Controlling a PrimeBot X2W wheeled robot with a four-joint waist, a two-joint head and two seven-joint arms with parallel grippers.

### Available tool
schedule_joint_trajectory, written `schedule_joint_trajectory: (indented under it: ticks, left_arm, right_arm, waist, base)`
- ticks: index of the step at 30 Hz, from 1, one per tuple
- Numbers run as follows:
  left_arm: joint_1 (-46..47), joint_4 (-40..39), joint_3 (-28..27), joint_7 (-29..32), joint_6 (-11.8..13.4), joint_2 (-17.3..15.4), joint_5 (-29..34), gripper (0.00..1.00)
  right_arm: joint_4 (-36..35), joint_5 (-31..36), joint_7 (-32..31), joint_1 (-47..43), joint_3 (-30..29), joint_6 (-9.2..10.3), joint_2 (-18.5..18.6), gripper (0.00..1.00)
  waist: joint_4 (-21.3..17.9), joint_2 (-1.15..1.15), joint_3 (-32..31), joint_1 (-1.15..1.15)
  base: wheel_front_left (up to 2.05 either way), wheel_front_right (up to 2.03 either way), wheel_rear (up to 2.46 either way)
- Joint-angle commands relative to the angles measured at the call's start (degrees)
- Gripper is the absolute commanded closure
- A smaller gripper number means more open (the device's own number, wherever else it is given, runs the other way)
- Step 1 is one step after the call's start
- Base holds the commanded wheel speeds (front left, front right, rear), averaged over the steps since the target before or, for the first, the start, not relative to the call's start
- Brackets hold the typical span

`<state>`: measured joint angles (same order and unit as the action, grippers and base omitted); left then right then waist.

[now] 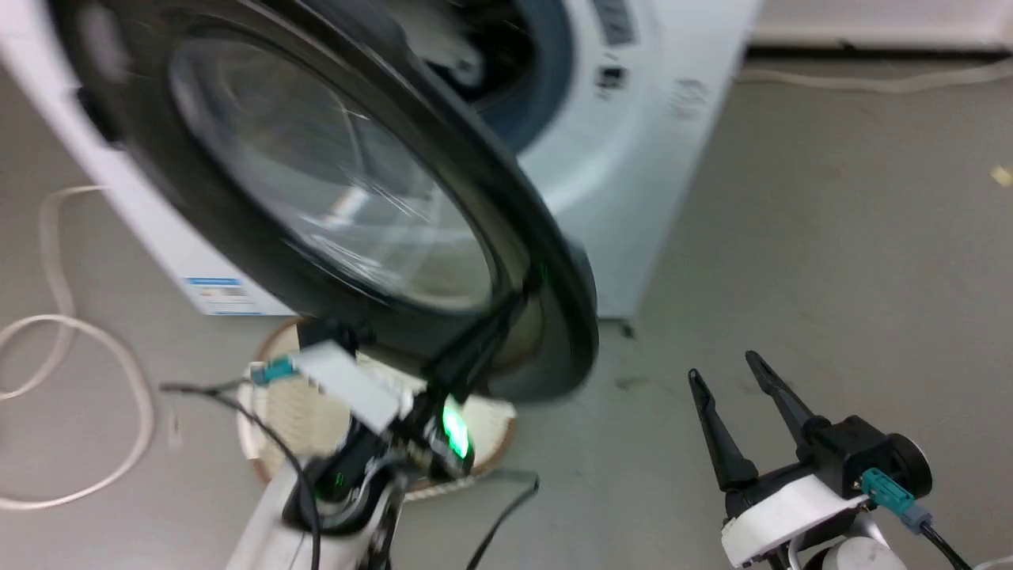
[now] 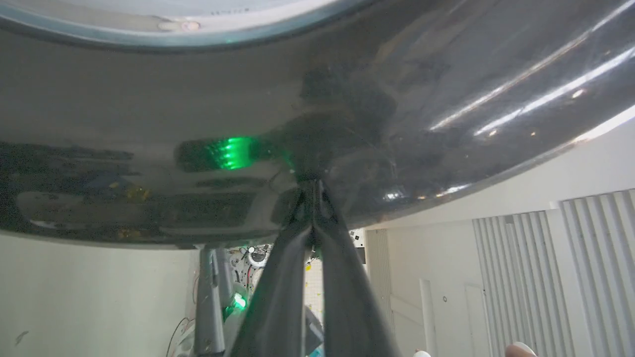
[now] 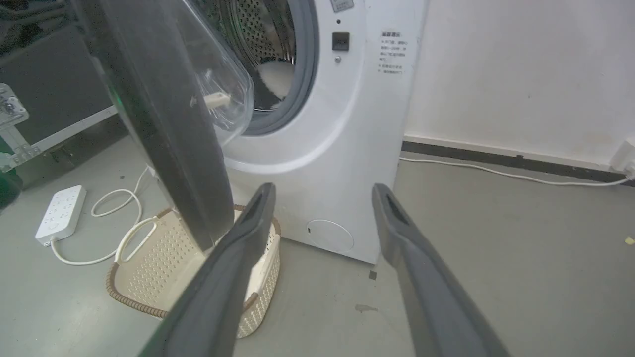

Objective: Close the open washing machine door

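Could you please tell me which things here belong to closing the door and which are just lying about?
Job: washing machine door; washing machine; left gripper, shut against the door rim.
Lying about: basket; power strip; floor cable.

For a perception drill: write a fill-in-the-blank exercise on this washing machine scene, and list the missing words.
1. The washing machine door stands ____, not closed.
2. The left tool, fingers together, touches the door's glossy ____ rim.
3. The right tool has its fingers spread and holds ____.
4. The cream basket sits on the ____ below the door.
Missing words: open; black; nothing; floor.
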<state>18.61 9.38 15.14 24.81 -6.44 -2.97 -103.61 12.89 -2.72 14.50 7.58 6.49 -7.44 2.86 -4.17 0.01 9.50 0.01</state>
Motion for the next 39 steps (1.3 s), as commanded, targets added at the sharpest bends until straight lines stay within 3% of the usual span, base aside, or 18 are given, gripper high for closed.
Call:
schedule_joint_trajectory:
  ticks: [1, 6, 10, 14, 22, 23, 24, 25, 26, 31, 34, 37, 39]
  left_arm:
    - [2.0, 0.6, 0.5, -1.1, -0.5, 0.1, -0.6, 1.00]
    - [10.2, 5.8, 1.4, -8.0, -0.8, 0.1, -1.9, 1.00]
    - [14.7, 10.0, 2.2, -11.4, -0.9, 0.1, -2.7, 1.00]
    - [15.2, 11.2, 3.2, -11.6, -1.0, 0.1, -2.6, 1.00]
    - [4.8, 4.4, 3.4, -12.5, -1.0, -2.4, 6.3, 0.98]
    - [2.8, 2.9, 3.5, -13.0, -1.0, -3.2, 7.9, 0.91]
    - [0.7, 1.4, 3.7, -13.6, -1.0, -4.0, 9.6, 0.77]
    - [-1.4, -0.1, 4.0, -14.6, -1.0, -5.1, 11.7, 0.45]
    - [-3.3, -1.5, 4.5, -15.9, -1.0, -6.6, 14.6, 0.00]
    - [-10.1, -4.1, 9.0, -29.0, -1.0, -14.7, 33.8, 0.00]
    - [-12.5, -2.5, 9.5, -37.6, -0.8, -17.3, 44.0, 0.00]
    - [-13.6, -1.7, 7.9, -39.7, 2.8, -18.9, 57.1, 0.00]
    - [-14.6, -3.6, 4.7, -39.8, 5.7, -17.8, 65.8, 0.00]
  right_arm:
    - [0.0, -0.6, 0.3, 0.8, 0.0, -0.05, 0.0, 0.00]
    - [0.7, -2.0, 0.5, 1.4, 0.6, -0.05, 0.0, 0.00]
    - [0.4, -2.7, 0.5, 1.8, 0.7, -0.05, 0.0, 0.00]
    - [0.1, -2.4, 0.5, 1.9, 0.5, -0.05, 0.0, 0.00]
    - [-0.3, -0.8, 0.5, -0.6, -1.1, -0.05, 0.0, 0.00]
    - [-0.4, -0.7, 0.5, -1.2, -1.3, -0.05, 0.0, 0.00]
    - [-0.5, -0.5, 0.5, -1.8, -1.5, -0.05, 0.0, 0.00]
    - [-0.6, -0.4, 0.5, -2.5, -1.6, -0.05, 0.0, 0.00]
    - [-0.8, -0.4, 0.5, -3.2, -1.8, -0.05, 0.0, 0.00]
    - [-1.6, 0.3, 0.5, -6.6, -1.7, -0.05, 0.0, 0.00]
    - [-1.9, 0.6, 0.5, -8.1, -1.5, -0.05, 0.0, 0.00]
    - [-2.3, 0.5, 0.5, -8.9, -1.3, -0.05, 0.0, 0.00]
    - [-2.6, 0.3, 0.5, -9.5, -1.3, -0.05, 0.0, 0.00]
  waist:
    - [-5.9, -0.01, 5.0, -0.01]
    - [-8.6, -0.01, 6.9, -0.01]
    - [-8.6, -0.01, 6.8, -0.01]
    - [-6.5, -0.01, 5.2, -0.01]
    - [0.8, -0.01, -1.3, -0.01]
    - [1.7, -0.01, -2.3, -0.01]
    - [2.7, -0.01, -3.3, -0.01]
    - [3.6, -0.01, -4.2, -0.01]
    - [4.6, -0.01, -5.1, -0.01]
    - [9.0, -0.01, -8.8, -0.01]
    - [10.9, -0.01, -10.3, -0.01]
    - [12.4, -0.01, -10.9, -0.01]
    - [13.2, -0.01, -11.3, -0.01]
  base:
    - [0.00, 0.00, 0.00]
    - [0.00, 0.00, 0.00]
    - [0.00, 0.00, 0.00]
    - [0.00, 0.00, 0.00]
    - [0.00, 0.00, 0.00]
    - [0.00, 0.00, 0.00]
    - [0.00, 0.00, 0.00]
    - [0.00, 0.00, 0.00]
    - [0.00, 0.00, 0.00]
    - [0.00, 0.00, 0.00]
    - [0.00, 0.00, 0.00]
    - [0.00, 0.00, 0.00]
    - [0.00, 0.00, 0.00]
